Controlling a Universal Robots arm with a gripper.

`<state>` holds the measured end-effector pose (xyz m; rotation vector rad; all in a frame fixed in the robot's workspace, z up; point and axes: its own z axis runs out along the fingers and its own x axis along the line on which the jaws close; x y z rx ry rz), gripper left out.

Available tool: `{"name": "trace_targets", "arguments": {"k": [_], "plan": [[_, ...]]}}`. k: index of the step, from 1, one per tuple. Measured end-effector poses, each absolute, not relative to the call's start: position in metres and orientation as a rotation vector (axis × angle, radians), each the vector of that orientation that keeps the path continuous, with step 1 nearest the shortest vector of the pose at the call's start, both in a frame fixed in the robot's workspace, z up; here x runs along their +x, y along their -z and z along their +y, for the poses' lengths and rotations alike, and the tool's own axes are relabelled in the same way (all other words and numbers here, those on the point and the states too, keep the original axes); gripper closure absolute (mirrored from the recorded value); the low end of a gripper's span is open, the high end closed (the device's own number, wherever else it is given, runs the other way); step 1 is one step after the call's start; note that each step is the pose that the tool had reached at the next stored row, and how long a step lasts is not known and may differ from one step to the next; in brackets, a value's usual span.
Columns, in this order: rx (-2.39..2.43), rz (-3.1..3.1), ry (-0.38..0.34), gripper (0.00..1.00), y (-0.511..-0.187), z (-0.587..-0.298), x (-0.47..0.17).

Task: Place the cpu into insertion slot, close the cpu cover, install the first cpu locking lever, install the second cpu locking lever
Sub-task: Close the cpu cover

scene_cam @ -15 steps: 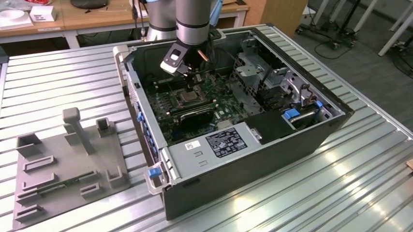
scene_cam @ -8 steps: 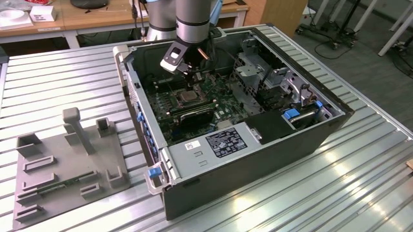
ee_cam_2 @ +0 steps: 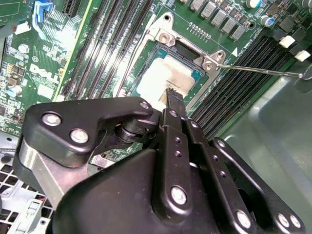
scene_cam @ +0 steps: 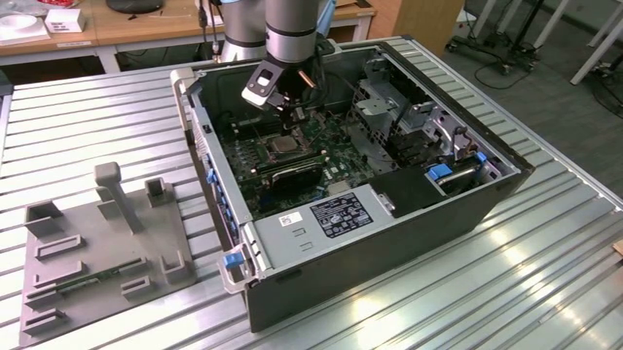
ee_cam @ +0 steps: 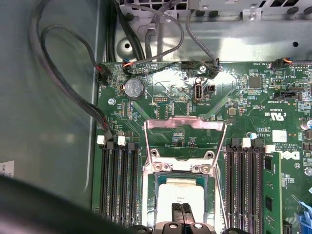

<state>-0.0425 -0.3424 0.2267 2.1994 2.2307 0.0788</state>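
Observation:
The cpu [ee_cam_2: 165, 75] lies flat in the insertion slot [ee_cam: 158, 195], its pale grey face up; it is also seen from outside the case, cpu [scene_cam: 284, 143]. My gripper [ee_cam_2: 170, 93] is shut, and its narrow black fingertips [ee_cam: 181, 210] touch the cpu's face near one edge. In the exterior view the gripper [scene_cam: 289, 125] hangs straight over the socket inside the open computer case. The cpu cover [ee_cam: 185, 121] is swung open and stands back from the slot on its hinge. A thin wire locking lever [ee_cam_2: 258, 70] sticks out sideways, unlatched.
Rows of black memory slots [ee_cam: 117, 180] flank the socket on both sides. Cables [ee_cam: 63, 83] loop along the case wall. The case [scene_cam: 389, 219] lies on a slatted metal table [scene_cam: 545, 277]. At the exterior view's left sits a grey fixture plate [scene_cam: 98, 248].

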Motion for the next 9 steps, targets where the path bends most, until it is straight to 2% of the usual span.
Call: {"name": "trace_targets", "arguments": {"k": [9], "plan": [[2.199,2.231,-0.078,0.89,-0.2285,-0.3424,-0.0425]]}}
